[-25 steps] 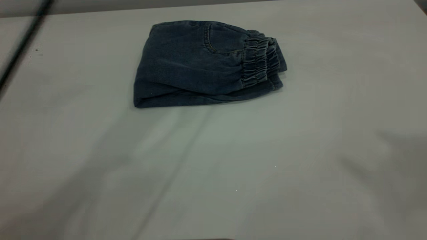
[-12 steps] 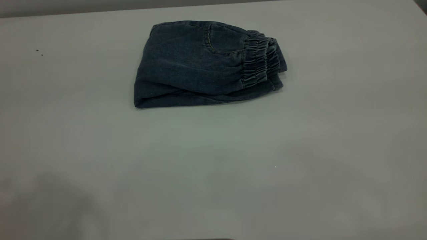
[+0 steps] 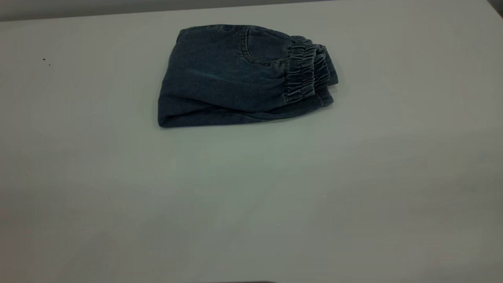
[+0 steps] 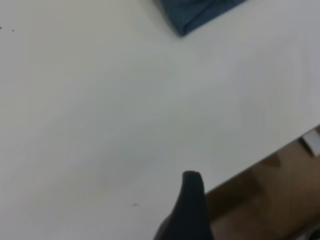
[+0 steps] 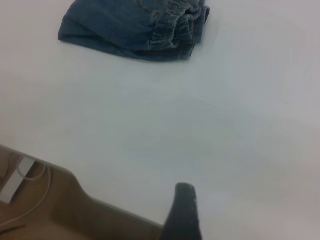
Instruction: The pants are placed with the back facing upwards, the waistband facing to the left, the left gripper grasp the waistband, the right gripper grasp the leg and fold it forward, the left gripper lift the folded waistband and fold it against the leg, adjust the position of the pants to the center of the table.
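The pants (image 3: 235, 78) lie folded into a compact blue denim bundle on the far middle of the white table (image 3: 251, 204). The gathered waistband (image 3: 304, 78) lies on top at the bundle's right end, over the lower layers. One front pocket seam shows beside it. The leg is partly hidden under the fold. Neither gripper shows in the exterior view. My left gripper (image 4: 190, 210) hangs near the table's edge, well away from the pants' corner (image 4: 200, 12). My right gripper (image 5: 182, 212) is also far from the pants (image 5: 115, 25) and waistband (image 5: 172, 27), touching nothing.
Bare white tabletop surrounds the bundle on all sides. The table's edge and brown floor (image 4: 265, 200) show in the left wrist view. A white cable (image 5: 30, 175) lies below the edge in the right wrist view. Tiny dark specks (image 3: 46, 61) mark the far left.
A black cable blur at the upper left and the shadows across the table have gone from the exterior view. The pants have not moved.
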Tool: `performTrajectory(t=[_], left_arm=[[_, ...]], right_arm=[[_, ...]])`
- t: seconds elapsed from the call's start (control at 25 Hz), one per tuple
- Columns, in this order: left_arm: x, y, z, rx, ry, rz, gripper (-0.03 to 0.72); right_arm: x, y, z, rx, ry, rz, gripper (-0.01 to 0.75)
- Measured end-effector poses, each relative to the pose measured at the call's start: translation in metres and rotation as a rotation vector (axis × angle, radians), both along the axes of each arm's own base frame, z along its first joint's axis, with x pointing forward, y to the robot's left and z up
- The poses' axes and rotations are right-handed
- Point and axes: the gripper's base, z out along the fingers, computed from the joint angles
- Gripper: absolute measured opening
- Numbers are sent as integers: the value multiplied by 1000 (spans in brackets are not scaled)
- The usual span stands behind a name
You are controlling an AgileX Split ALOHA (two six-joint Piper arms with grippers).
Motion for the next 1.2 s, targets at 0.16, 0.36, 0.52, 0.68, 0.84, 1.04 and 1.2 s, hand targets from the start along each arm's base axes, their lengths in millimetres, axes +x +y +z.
performTrajectory(t=[0.16,0.36,0.52,0.68,0.84,1.04,1.2], left_arm=[[-6,3,-22,-8,19,10,587],[-5,2,-27,-5,43,8,587],[-5,2,-27,-5,46,8,587],[-5,2,-27,-5,46,8,587],[-5,2,-27,-5,46,8,587],[-7,5,-27,-16,30,179,587],[-18,9,-27,-42,-43,408,587]], right_arm=[[-7,-1,-7,4,-36,0,573],[-6,0,-12,17,-36,4,570],[-6,1,-12,21,-40,5,570],[-6,1,-12,24,-41,6,570],[-6,1,-12,24,-40,6,570],[-5,1,-12,24,-41,-13,570],[-3,2,-12,23,-41,-91,570]])
